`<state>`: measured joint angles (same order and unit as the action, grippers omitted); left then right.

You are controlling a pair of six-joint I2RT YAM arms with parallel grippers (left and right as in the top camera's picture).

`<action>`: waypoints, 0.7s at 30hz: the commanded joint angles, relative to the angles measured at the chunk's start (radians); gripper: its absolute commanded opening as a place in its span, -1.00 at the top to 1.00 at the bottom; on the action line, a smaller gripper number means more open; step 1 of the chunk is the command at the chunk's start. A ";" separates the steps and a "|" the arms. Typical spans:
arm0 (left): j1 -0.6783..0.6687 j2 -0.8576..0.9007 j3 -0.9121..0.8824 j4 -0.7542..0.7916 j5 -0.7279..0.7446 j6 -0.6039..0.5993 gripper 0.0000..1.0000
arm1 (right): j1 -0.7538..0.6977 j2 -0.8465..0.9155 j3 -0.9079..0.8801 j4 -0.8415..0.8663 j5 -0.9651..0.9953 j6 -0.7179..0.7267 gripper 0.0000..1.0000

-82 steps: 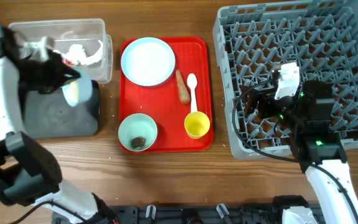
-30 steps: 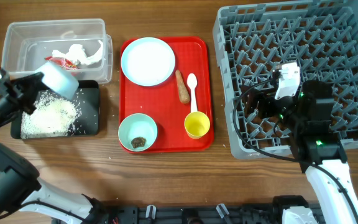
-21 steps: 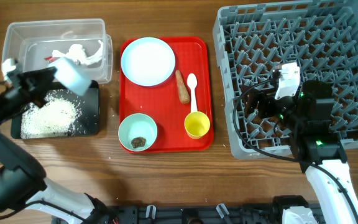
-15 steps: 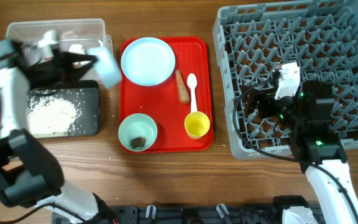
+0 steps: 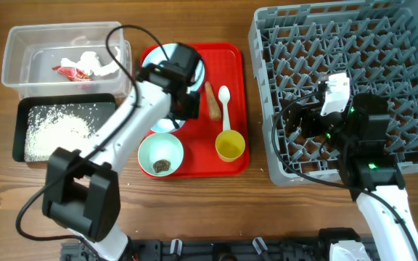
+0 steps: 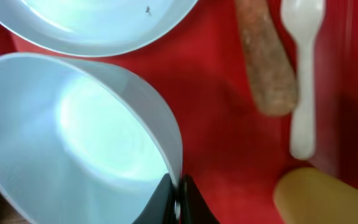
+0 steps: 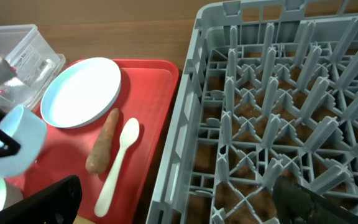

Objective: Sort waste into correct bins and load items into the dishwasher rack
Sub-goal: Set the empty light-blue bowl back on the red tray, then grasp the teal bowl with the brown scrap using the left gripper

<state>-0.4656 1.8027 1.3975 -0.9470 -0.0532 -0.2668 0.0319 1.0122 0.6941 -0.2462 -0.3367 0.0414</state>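
Observation:
My left gripper (image 5: 176, 117) is shut on the rim of the light blue bowl (image 5: 160, 125) (image 6: 73, 137), holding it tilted and empty over the red tray, just below the pale blue plate (image 5: 167, 64) (image 6: 92, 25). Right of it lie the sausage-like stick (image 5: 212, 101) (image 6: 266, 62), the white spoon (image 5: 224, 105) (image 6: 303, 74) and the yellow cup (image 5: 230, 146). The mint green bowl (image 5: 160, 154) holds a dark lump (image 5: 162, 166). Rice covers the black tray (image 5: 106, 109). Paper and a red wrapper (image 5: 71, 71) lie in the clear tub (image 5: 20, 43). My right gripper (image 7: 179, 205) hangs open over the dishwasher rack (image 5: 354, 43).
The flat red serving tray (image 5: 238, 65) lies between the bins and the rack. My left arm (image 5: 115, 130) stretches across the black tray's right edge and the serving tray's left side. The rack's upright pegs (image 7: 272, 93) stand under my right gripper.
My left arm has swung right from the black tray, where rice was tipped out, to above the red tray, still gripping the light blue bowl. The right arm has stayed still.

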 commanded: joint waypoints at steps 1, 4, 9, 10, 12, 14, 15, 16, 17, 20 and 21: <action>-0.026 0.050 -0.048 0.050 -0.139 -0.037 0.92 | 0.000 0.015 0.020 0.005 -0.017 0.015 -0.99; -0.025 0.072 -0.048 0.044 -0.139 -0.037 0.81 | 0.000 0.014 0.020 0.000 -0.017 0.014 -0.99; -0.026 0.050 -0.028 0.018 -0.110 -0.037 0.06 | 0.000 0.015 0.020 -0.001 -0.017 0.015 -0.99; -0.026 0.041 -0.009 -0.005 -0.090 -0.038 -0.11 | 0.000 0.015 0.020 -0.002 -0.017 0.014 -0.99; -0.026 0.023 0.035 -0.065 -0.070 -0.096 -0.32 | 0.000 0.014 0.020 -0.001 -0.017 0.015 -0.99; -0.027 0.003 0.058 -0.118 -0.036 -0.154 -0.40 | 0.000 0.014 0.020 -0.002 -0.017 0.014 -1.00; -0.030 -0.006 0.058 -0.146 0.010 -0.176 -0.42 | 0.000 0.015 0.020 -0.001 -0.017 0.015 -0.99; -0.035 -0.006 0.058 -0.171 0.035 -0.196 -0.42 | 0.000 0.014 0.020 -0.001 -0.017 0.014 -1.00; -0.044 -0.002 0.053 -0.192 0.046 -0.215 -0.42 | 0.000 0.014 0.020 -0.002 -0.017 0.015 -0.99; -0.095 -0.002 -0.013 -0.198 0.044 -0.241 -0.40 | 0.000 0.014 0.020 -0.002 -0.017 0.014 -0.99; -0.111 -0.002 -0.041 -0.188 0.045 -0.257 -0.39 | 0.000 0.015 0.020 -0.002 -0.017 0.014 -0.99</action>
<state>-0.5228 1.8145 1.4311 -1.1423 -0.0395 -0.4526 0.0319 1.0176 0.6941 -0.2478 -0.3367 0.0418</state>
